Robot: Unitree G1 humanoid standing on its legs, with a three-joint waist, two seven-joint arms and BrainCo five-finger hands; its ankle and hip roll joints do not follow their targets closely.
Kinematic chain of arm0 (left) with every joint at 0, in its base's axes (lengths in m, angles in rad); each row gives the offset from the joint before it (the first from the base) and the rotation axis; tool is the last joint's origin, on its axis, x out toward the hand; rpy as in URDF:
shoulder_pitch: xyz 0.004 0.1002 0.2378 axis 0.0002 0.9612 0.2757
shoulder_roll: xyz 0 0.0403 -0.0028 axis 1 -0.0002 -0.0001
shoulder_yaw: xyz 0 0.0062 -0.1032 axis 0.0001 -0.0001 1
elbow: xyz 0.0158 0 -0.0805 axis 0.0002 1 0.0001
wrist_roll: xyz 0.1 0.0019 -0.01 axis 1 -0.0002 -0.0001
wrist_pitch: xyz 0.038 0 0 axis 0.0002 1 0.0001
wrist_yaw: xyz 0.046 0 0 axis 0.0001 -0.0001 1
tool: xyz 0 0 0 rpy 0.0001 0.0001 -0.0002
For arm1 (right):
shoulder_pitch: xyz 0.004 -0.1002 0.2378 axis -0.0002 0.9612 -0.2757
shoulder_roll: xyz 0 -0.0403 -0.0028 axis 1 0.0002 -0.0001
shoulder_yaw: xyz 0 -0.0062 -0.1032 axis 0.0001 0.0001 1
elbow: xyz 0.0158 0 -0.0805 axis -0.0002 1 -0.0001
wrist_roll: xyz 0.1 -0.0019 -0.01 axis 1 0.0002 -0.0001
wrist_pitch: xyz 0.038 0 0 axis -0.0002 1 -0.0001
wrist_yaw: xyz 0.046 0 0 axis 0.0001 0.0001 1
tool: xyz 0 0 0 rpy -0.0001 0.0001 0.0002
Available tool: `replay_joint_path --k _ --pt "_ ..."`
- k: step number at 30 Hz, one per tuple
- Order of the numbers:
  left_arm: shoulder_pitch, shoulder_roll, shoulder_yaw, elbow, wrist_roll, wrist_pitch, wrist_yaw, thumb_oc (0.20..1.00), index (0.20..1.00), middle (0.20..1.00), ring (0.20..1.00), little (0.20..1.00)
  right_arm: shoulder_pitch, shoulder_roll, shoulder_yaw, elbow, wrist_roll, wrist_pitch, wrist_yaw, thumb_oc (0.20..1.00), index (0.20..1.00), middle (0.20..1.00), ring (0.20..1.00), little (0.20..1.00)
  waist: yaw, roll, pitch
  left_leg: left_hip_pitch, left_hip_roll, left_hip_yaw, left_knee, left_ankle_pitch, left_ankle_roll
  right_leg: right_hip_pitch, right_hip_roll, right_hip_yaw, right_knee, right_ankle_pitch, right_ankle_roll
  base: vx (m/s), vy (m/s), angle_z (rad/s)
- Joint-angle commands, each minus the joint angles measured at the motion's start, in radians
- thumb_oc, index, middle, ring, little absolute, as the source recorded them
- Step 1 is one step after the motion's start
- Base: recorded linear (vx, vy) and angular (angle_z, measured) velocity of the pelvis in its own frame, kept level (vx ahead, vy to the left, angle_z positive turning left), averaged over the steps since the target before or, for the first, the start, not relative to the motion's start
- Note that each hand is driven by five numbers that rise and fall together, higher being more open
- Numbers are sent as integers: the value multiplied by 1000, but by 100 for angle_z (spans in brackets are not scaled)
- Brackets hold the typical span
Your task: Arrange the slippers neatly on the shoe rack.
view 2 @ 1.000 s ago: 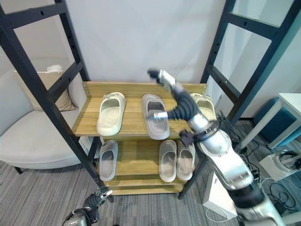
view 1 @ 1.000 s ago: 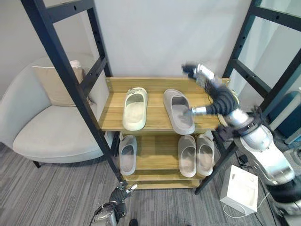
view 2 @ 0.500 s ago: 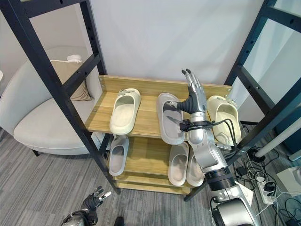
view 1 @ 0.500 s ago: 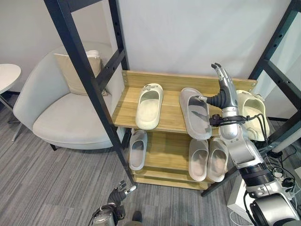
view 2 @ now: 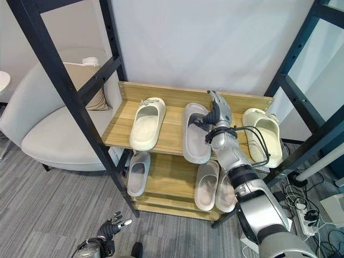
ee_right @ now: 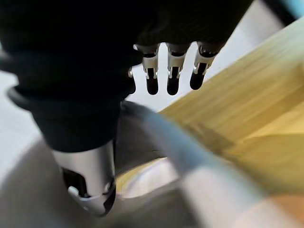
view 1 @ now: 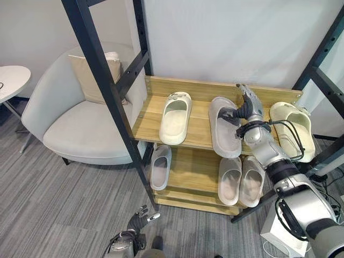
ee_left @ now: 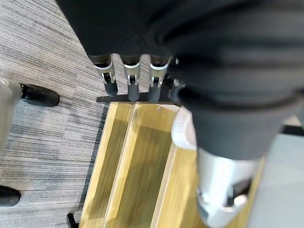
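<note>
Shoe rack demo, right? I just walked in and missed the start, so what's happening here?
The right robot hand is at the grey slipper in the middle of the shoe rack's top shelf, thumb over its strap and fingers straight. A cream slipper lies on the robot's left and its match at the right end. Three more grey slippers sit on the lower shelf. The left robot hand hangs open by the floor.

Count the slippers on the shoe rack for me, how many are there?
6. Top shelf: a cream slipper on the left, a grey slipper in the middle by the right hand, a cream one far right. Lower shelf: one grey on the left, a pair on the right.
</note>
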Motion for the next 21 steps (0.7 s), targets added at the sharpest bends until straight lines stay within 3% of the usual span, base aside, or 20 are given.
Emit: replay_joint_path --k 1,2,3,4,12,14,19,20,21 --pt "-99 19 -68 36 59 -36 28 1000 1000 1000 1000 1000 -135 -22 11 51 32 16 -32 1000 1000 1000 1000 1000 49 -28 12 44 -33 -4 -7 -99 25 -11 -19 -3 3 16 8 0 0 0" --pt "-99 17 -71 40 62 -34 31 1000 1000 1000 1000 1000 -141 -17 17 62 32 21 -29 953 953 953 953 953 48 -29 11 45 -33 -2 -7 -99 25 -10 -19 -2 3 16 7 0 0 0" --pt "-101 16 -71 48 67 -31 37 1000 1000 1000 1000 1000 -141 -9 14 81 47 23 -28 614 614 614 614 614 47 -29 9 46 -33 -2 -7 -99 25 -8 -19 -2 3 17 7 0 0 0" --pt "-98 16 -69 55 73 -30 40 1000 1000 1000 1000 1000 -144 -3 25 91 50 27 -15 203 203 203 203 203 45 -30 6 50 -33 -2 -7 -101 26 -6 -19 -1 3 16 5 0 0 0" --pt "-85 19 -45 58 90 -6 55 1000 1000 1000 1000 1000 -99 11 1 56 125 69 14 200 200 200 200 200 20 -21 -5 63 -30 5 -7 -101 24 2 -20 3 3 14 1 -4 -2 0" --pt "-79 21 -31 54 98 2 59 1000 1000 1000 1000 1000 -54 10 -34 -43 142 69 0 200 200 200 200 200 12 -16 -7 65 -29 7 -7 -101 23 3 -20 5 3 13 -1 0 0 0" --pt "-55 15 18 37 133 21 65 1000 1000 1000 1000 1000 156 5 -200 -527 123 26 -68 200 200 200 200 200 -17 4 -13 65 -29 8 -7 -90 23 3 -21 4 3 13 -3 -6 -6 0" --pt "-53 16 16 37 133 21 65 1000 1000 1000 1000 1000 162 6 -202 -533 122 29 -66 200 200 200 200 200 -16 4 -15 71 -27 8 -7 -101 21 10 -19 4 3 4 -2 -4 -34 1" --pt "-51 11 27 42 152 22 63 1000 1000 1000 1000 1000 216 21 -233 -676 141 -28 -67 200 200 200 200 200 -23 8 -15 70 -27 9 -7 -98 20 9 -19 5 3 1 -3 20 -33 -8"
